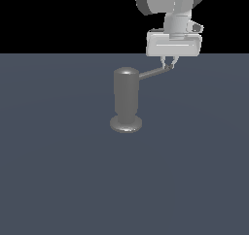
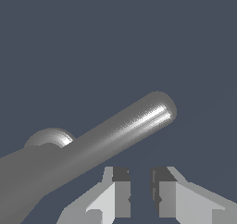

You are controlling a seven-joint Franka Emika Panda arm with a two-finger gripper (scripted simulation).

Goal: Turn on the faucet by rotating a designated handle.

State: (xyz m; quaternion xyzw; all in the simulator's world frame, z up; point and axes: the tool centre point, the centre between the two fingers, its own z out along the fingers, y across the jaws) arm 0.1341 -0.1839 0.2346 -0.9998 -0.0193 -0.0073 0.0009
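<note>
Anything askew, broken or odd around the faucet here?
Nothing stands out. The faucet stands upright on the floor, its handle intact, jutting toward the exterior view's right. The hand sits at the handle's tip.

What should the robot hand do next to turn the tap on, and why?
Probably push sideways against the handle near its tip. In the exterior view the gripper sits right at the rod's far end, away from the faucet. In the wrist view the fingers stand close together with nothing between them, the rod beside them, so a sideways nudge looks likelier than a grab.
</note>
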